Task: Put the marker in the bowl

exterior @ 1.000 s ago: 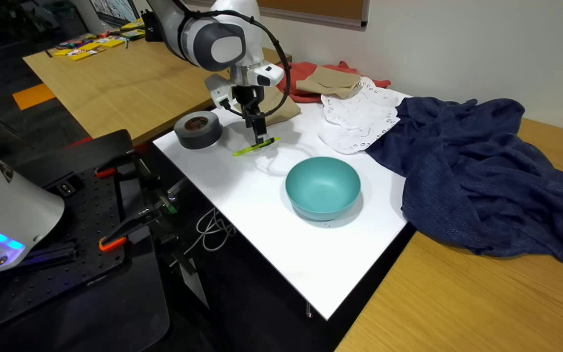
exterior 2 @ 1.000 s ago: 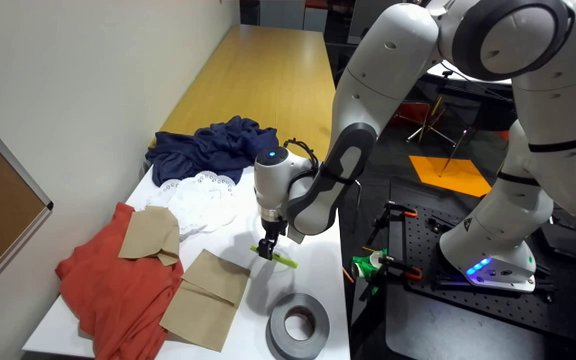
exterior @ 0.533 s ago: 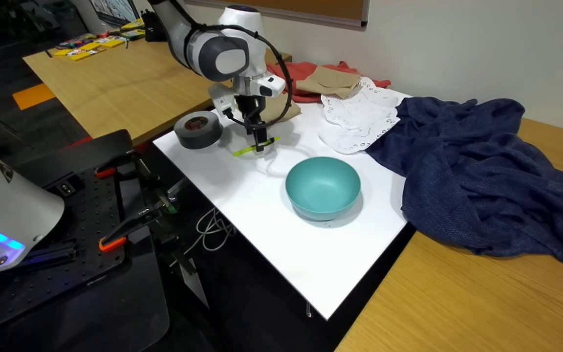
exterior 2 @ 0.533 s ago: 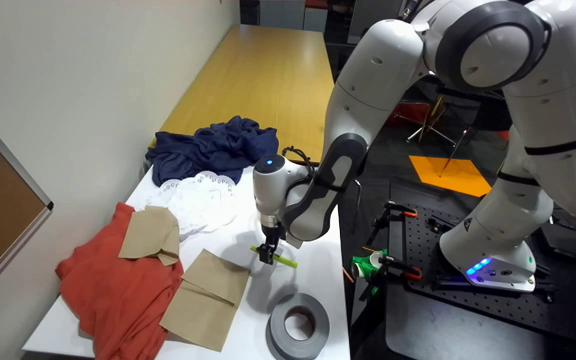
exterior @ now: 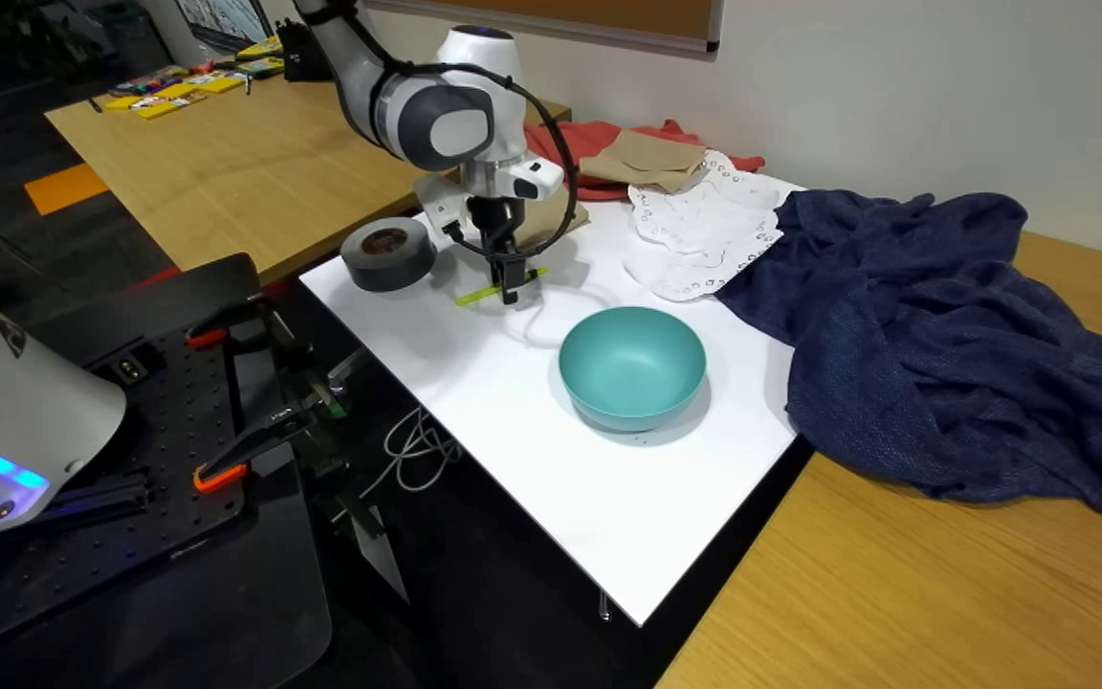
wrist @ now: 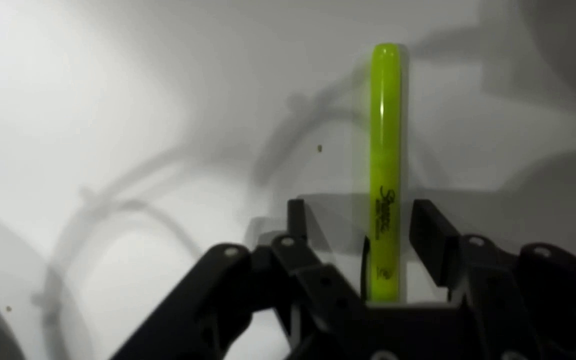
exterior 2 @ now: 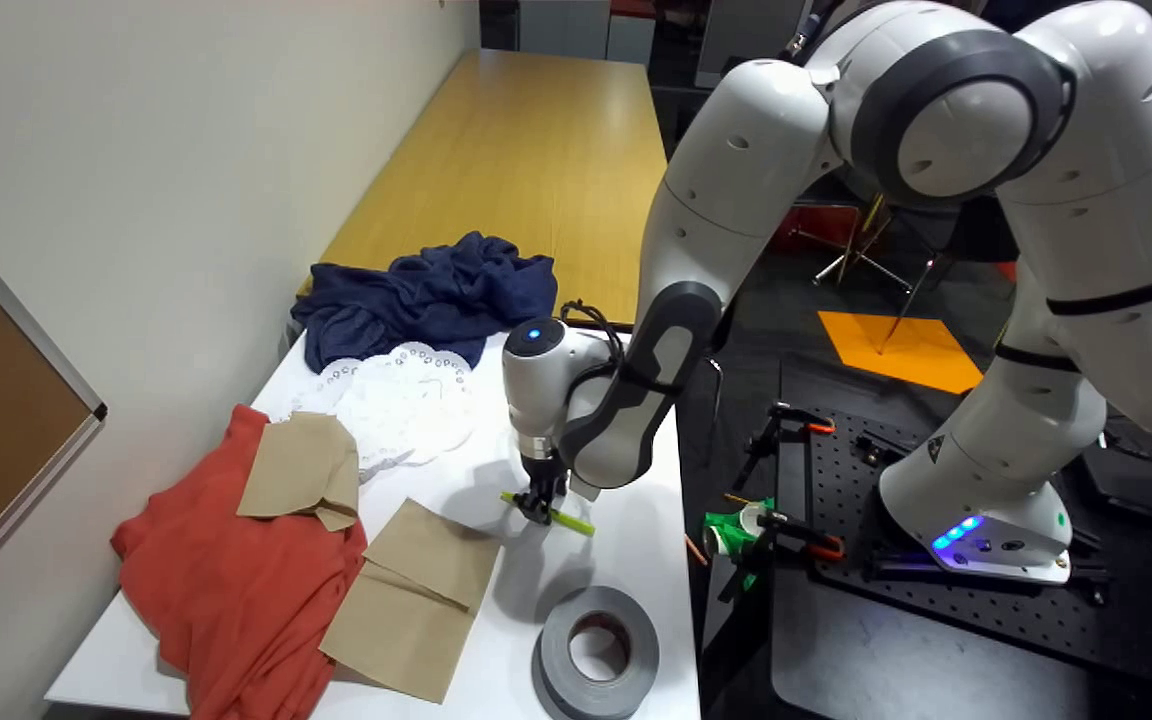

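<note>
Though every view partly hides the marker (wrist: 385, 150), the pincer (wrist: 358, 220) stands parted astride it, gripping nothing.

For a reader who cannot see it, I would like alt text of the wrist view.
A slim, glossy yellow-green marker lies on a smooth white tabletop, pointing to the picture's top, its lower part between the parted jaws of a black two-fingered gripper. Blurred grey shadows fall around it.

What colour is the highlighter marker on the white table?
The highlighter marker is bright yellow-green with dark lettering, best seen in the wrist view.
</note>
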Robot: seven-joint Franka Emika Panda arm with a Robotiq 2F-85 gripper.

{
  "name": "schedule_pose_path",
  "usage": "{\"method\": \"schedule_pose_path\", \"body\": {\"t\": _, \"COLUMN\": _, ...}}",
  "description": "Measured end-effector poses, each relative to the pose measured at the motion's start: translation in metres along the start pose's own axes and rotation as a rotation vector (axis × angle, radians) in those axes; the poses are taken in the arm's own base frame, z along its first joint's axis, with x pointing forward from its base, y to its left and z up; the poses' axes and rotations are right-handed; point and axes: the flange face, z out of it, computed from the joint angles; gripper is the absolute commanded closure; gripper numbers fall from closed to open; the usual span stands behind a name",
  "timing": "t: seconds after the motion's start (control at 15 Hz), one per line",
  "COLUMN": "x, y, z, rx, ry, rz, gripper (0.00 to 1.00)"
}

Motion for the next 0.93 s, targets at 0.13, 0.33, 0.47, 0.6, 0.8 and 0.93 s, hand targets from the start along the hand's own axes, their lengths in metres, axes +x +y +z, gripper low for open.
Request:
{"method": "schedule_pose_path", "body": {"t": 0.13, "x": 0.002, "y": -0.003, "z": -0.001, "rx": 0.001, "ry": 0.006, "rz": -0.004, "gripper": 0.88}}
{"method": "schedule_pose_path", "body": {"t": 0.33, "x": 0.004, "y": -0.006, "z": -0.003, "rx": 0.001, "ry": 0.012, "rz": -0.009, "gripper": 1.0}}
{"method": "schedule_pose_path", "body": {"t": 0.47, "x": 0.006, "y": -0.006, "z": -0.005, "rx": 0.002, "ry": 0.017, "rz": -0.004, "gripper": 0.96}}
{"method": "schedule_pose_path", "body": {"t": 0.6, "x": 0.011, "y": -0.003, "z": -0.012, "rx": 0.005, "ry": 0.03, "rz": 0.011, "gripper": 0.96}}
{"method": "schedule_pose_path", "body": {"t": 0.8, "x": 0.026, "y": 0.011, "z": -0.046, "rx": 0.006, "ry": 0.1, "rz": 0.058, "gripper": 0.96}}
{"method": "schedule_pose_path", "body": {"t": 0.93, "x": 0.035, "y": 0.033, "z": -0.081, "rx": -0.006, "ry": 0.169, "rz": 0.103, "gripper": 0.96}}
